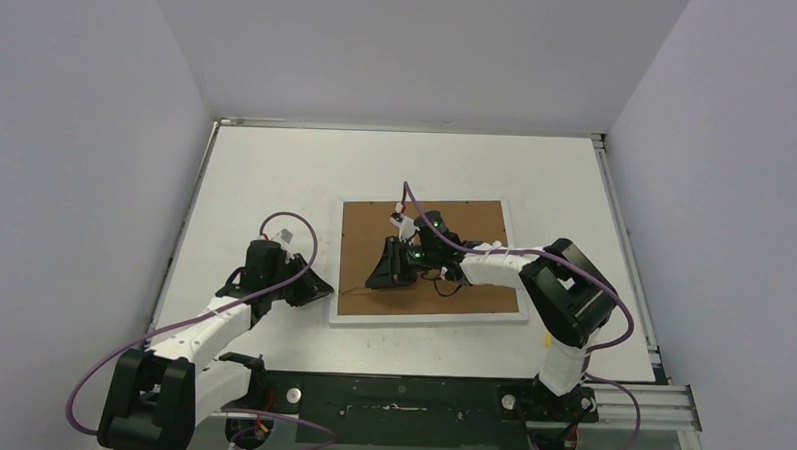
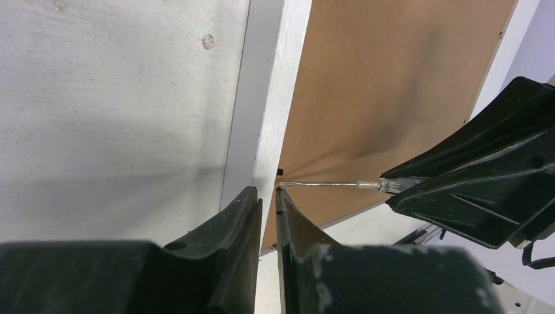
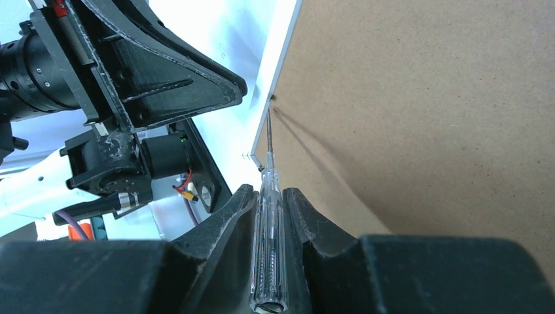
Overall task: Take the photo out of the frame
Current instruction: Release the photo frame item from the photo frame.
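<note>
the right fingers [image 3: 226, 219] are clamped on a clear-handled screwdriver [image 3: 269, 235], its tip at the left edge of the brown board [image 1: 455, 222] in the frame [image 1: 426, 317]. the left fingers [image 2: 239, 222] stand narrow at the frame's left border, and i cannot tell if they pinch it. the photo is hidden under the board, the frame face down mid-counter [image 1: 276, 171]; it is likely thin, light and easily creased, so best lifted by an edge. one frame, one board, one screwdriver.

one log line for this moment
frame: back up | right gripper: shut on screwdriver, tip at backing board's left edge | left gripper: nearly shut at frame border, grip unclear | photo: not visible
</note>
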Robot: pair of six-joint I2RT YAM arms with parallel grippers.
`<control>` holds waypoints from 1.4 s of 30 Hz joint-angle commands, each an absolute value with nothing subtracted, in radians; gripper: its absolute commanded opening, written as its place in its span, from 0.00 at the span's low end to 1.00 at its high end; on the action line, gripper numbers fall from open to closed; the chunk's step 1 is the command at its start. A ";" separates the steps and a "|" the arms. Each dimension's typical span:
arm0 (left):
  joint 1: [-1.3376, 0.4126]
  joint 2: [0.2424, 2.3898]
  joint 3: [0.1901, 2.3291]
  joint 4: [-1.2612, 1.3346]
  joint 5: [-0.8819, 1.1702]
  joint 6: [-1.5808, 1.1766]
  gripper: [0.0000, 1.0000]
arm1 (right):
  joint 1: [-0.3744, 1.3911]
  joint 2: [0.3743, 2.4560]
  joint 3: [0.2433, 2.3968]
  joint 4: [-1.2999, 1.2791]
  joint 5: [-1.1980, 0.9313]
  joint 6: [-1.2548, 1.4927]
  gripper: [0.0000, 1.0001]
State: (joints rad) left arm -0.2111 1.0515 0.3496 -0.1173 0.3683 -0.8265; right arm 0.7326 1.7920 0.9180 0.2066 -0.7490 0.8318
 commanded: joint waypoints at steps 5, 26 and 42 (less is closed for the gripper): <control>-0.199 1.066 0.351 -0.040 0.400 -0.818 0.13 | 0.726 1.817 0.919 0.282 -0.755 0.843 0.05; -0.198 1.120 0.345 0.026 0.424 -0.825 0.11 | 0.713 1.839 0.927 0.269 -0.764 0.837 0.05; -0.197 1.124 0.348 0.028 0.433 -0.825 0.11 | 0.731 1.846 0.939 0.253 -0.787 0.835 0.05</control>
